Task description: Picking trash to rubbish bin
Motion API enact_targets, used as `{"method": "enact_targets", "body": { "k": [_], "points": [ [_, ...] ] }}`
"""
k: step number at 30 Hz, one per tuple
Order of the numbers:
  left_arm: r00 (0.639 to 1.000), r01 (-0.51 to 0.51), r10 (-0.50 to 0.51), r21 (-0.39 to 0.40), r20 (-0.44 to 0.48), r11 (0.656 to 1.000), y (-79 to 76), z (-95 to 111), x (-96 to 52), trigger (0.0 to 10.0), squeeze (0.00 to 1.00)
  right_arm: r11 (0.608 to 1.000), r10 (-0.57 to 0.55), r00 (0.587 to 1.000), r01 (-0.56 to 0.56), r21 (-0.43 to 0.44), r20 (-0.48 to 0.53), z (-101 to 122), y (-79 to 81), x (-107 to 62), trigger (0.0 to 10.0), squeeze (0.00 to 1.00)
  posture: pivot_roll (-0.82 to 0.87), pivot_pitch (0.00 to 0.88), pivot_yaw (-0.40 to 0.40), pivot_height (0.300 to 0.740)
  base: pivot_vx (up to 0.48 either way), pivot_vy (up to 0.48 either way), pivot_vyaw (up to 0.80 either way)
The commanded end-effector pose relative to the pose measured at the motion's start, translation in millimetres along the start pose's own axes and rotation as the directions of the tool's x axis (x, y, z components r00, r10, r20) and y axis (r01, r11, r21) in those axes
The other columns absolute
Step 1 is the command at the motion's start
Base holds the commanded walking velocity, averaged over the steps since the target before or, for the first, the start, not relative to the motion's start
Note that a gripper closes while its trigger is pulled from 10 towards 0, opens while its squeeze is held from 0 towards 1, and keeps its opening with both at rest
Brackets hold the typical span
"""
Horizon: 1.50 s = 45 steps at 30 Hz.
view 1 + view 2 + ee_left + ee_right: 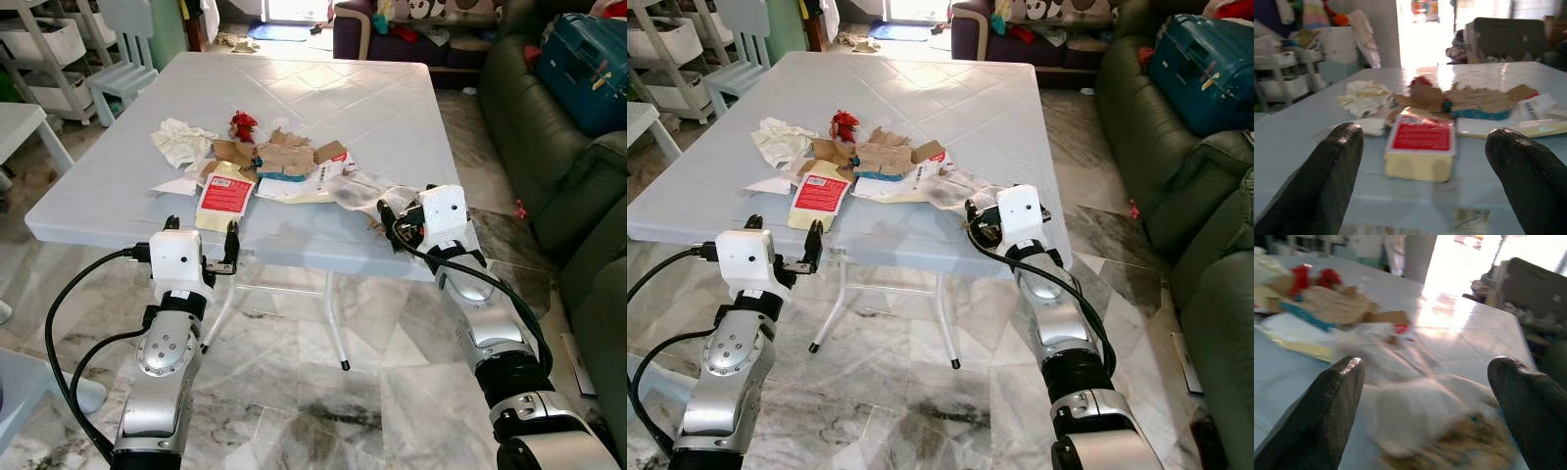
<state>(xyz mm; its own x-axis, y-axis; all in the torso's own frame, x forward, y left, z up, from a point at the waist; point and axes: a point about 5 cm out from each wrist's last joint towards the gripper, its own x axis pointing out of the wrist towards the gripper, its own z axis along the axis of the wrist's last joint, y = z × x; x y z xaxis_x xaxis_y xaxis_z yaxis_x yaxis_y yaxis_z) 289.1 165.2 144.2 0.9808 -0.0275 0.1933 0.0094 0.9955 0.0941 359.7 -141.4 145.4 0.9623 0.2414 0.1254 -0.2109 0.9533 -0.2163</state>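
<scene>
Trash lay in a loose heap near the front-middle of the white table (pixel 323 108): a red-and-cream packet (pixel 224 199) closest to the near edge, torn brown cardboard (pixel 284 157) behind it, a crumpled white wrapper (pixel 181 140) to the robot's left, and clear plastic film (pixel 358 192) trailing toward the right.

L gripper (pixel 203 247) hovered at the near table edge, fingers spread wide, nothing held. The packet sat straight ahead, just beyond the tips, its long axis running roughly away from the robot, i.e. in line w/ the reach.

R gripper (pixel 394 217) was over the table's near right edge, also spread & empty, w/ the film bunched right between and just past its fingers.

Judgement: R arm nearer its piece, so film prob. first; L needs a short push fwd for the packet.
</scene>
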Motion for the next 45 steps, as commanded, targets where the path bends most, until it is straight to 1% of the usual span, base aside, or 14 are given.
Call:
{"method": "enact_targets", "body": {
  "k": [1,7,11,14,17,18,20,23,29,36,38,40,41,45],
  "points": [
    [1.0,0.008,-0.008,0.006,-0.006,1.0,-0.3,0.7,0.7,10.0,0.0,1.0,0.0,1.0,0.0,-0.003,0.001,-2.9,2.3,-1.0,10.0,0.0,0.04,0.112,-0.029,0.74,0.0,0.0,0.8],
    [1.0,0.013,-0.013,0.004,-0.006,1.0,-1.8,1.9,2.6,10.0,0.0,1.0,-0.014,1.0,0.014,-0.009,0.004,-6.2,1.0,-1.5,10.0,0.0,0.04,0.109,-0.023,0.74,0.0,0.0,0.8],
    [1.0,0.018,-0.018,-0.003,-0.006,1.0,-3.6,1.2,2.3,10.0,0.0,0.997,-0.079,0.997,0.079,-0.017,0.019,-5.4,-8.8,-4.0,10.0,0.0,0.04,0.105,-0.023,0.74,0.0,0.0,0.31],
    [1.0,0.03,-0.03,-0.005,-0.006,1.0,-5.1,1.1,2.9,10.0,0.0,0.983,-0.175,0.984,0.177,-0.046,0.028,-4.7,-23.1,-7.1,10.0,0.0,0.03,0.104,-0.024,0.74,0.0,0.0,0.0],
    [0.999,0.036,-0.036,-0.004,-0.003,0.999,-5.4,1.5,3.4,10.0,0.0,0.973,-0.221,0.975,0.223,-0.062,0.036,-4.2,-28.8,-9.2,10.0,0.0,0.03,0.103,-0.023,0.74,0.0,0.0,0.0],
    [0.999,0.04,-0.04,0.0,0.001,0.999,-5.4,2.1,4.2,10.0,0.0,0.955,-0.277,0.96,0.281,-0.099,0.047,-3.7,-35.9,-13.6,10.0,0.0,0.03,0.104,-0.024,0.74,0.0,0.0,0.0],
    [0.999,0.039,-0.039,0.001,0.001,0.999,-5.2,2.2,5.1,10.0,0.0,0.939,-0.323,0.945,0.327,-0.106,0.05,-5.0,-41.4,-20.0,10.0,0.0,0.02,0.107,-0.024,0.74,0.0,0.0,0.0],
    [0.999,0.041,-0.041,-0.01,-0.007,0.999,-7.0,-0.1,5.0,10.0,0.0,0.926,-0.349,0.936,0.35,-0.144,0.03,-11.4,-45.7,-27.7,10.0,0.0,0.01,0.11,-0.025,0.74,0.0,0.0,0.0],
    [0.998,0.056,-0.056,-0.025,-0.012,0.998,-13.9,-1.4,2.5,10.0,0.0,0.932,-0.34,0.94,0.335,-0.138,-0.01,-18.5,-50.6,-30.6,10.0,0.0,0.01,0.119,-0.031,0.74,0.0,0.0,0.0],
    [0.995,0.094,-0.095,0.014,0.028,0.995,-14.2,5.1,2.9,10.0,0.0,0.958,-0.26,0.964,0.265,-0.114,0.057,-1.3,-48.7,-21.0,10.0,0.0,0.02,0.121,-0.04,0.74,0.0,0.0,0.0],
    [0.994,0.108,-0.108,0.002,0.032,0.994,-15.0,6.3,4.0,10.0,0.0,0.961,-0.242,0.968,0.249,-0.118,0.067,1.0,-47.1,-20.7,10.0,0.0,0.02,0.121,-0.04,0.74,0.0,0.0,0.0],
    [0.99,0.136,-0.136,-0.012,0.034,0.991,-17.4,7.7,5.2,10.0,0.0,0.965,-0.225,0.971,0.233,-0.119,0.076,2.9,-45.2,-21.1,10.0,0.0,0.02,0.12,-0.039,0.74,0.0,0.0,0.0],
    [0.98,0.197,-0.196,-0.04,0.026,0.98,-23.9,8.3,5.8,10.0,0.0,0.97,-0.196,0.977,0.206,-0.131,0.08,4.2,-42.1,-22.4,10.0,0.0,0.02,0.118,-0.038,0.74,0.0,0.0,0.0],
    [0.95,0.312,-0.312,-0.09,0.006,0.946,-38.8,6.6,2.0,10.0,0.0,0.974,-0.138,0.986,0.152,-0.166,0.092,5.5,-37.4,-28.5,10.0,0.0,0.01,0.118,-0.036,0.74,0.0,0.0,0.0]
  ]
}}
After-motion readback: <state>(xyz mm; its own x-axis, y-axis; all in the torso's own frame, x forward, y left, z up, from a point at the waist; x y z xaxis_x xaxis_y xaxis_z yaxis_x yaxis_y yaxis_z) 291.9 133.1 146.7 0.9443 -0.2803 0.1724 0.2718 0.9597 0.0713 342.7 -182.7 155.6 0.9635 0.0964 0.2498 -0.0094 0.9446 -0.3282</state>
